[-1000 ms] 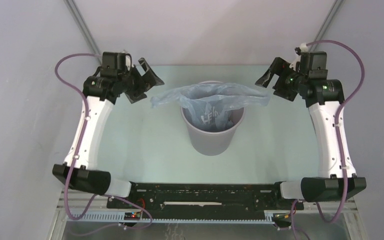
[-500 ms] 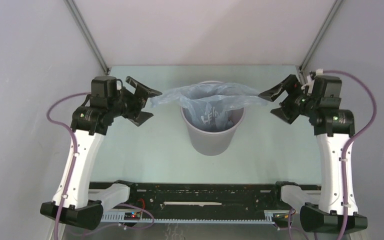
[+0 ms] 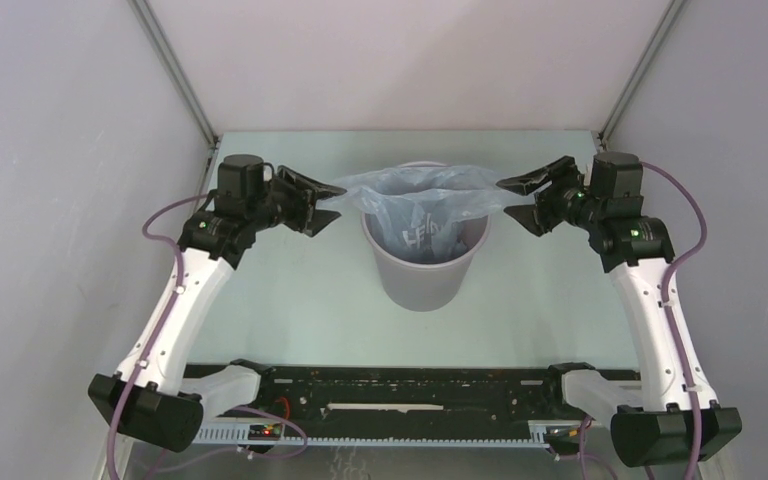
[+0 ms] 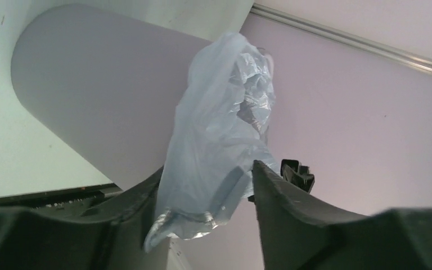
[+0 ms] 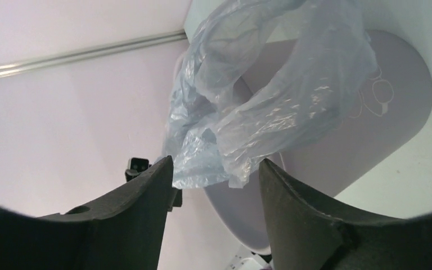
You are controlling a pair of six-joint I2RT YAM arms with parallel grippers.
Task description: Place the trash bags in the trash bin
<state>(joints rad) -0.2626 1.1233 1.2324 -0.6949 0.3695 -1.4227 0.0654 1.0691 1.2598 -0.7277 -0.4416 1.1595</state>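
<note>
Worktop (image 3: 290, 290): pale green and flat, enclosed by plain grey walls (image 3: 50, 150) to the left, right and behind the bin (image 3: 425, 275). A metal post (image 3: 175, 75) stands in each back corner. A purple cable (image 3: 165, 210) loops off each arm.

The bin stands upright at mid-worktop, mouth up. The bag (image 3: 430, 190) is draped across the bin's mouth with its middle sagging inside. Its long axis runs left to right, and one end overhangs the rim on each side.

Left fingers (image 3: 310, 183), left of the bin: spread apart, the bag's left end between them, not pinched. Right fingers (image 3: 535, 180), right of the bin: likewise apart, the bag's right end at their tips, nothing gripped.
</note>
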